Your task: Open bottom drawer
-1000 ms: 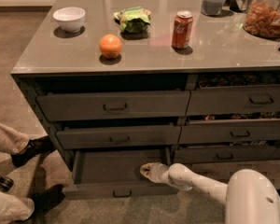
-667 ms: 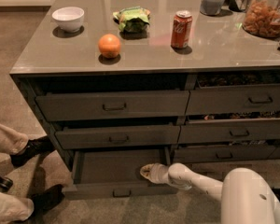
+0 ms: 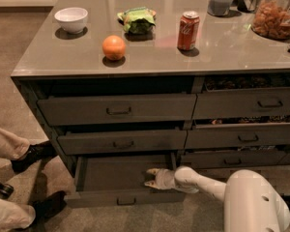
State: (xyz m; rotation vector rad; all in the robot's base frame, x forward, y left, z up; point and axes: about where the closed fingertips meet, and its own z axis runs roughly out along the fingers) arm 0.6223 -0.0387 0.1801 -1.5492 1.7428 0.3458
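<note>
The bottom drawer (image 3: 121,197) is the lowest of the left three-drawer stack. It stands pulled out, showing its plain dark inside and its small bar handle (image 3: 126,201). My gripper (image 3: 151,177) reaches from the right on its white arm (image 3: 203,185) into the open drawer, just behind the drawer front at its right side. Its two pale fingers (image 3: 152,170) are apart with nothing between them. The two taller grey drawers (image 3: 117,109) above it stand slightly ajar.
A person's legs and black shoes (image 3: 31,156) are on the carpet left of the cabinet. On the counter are a white bowl (image 3: 70,19), an orange (image 3: 114,47), a green bag (image 3: 137,20), a red can (image 3: 188,31) and a snack jar (image 3: 277,13). The neighbouring drawer stack (image 3: 246,138) is at the right.
My gripper has opened its fingers inside the open drawer. The drawer stays pulled out about as far as before.
</note>
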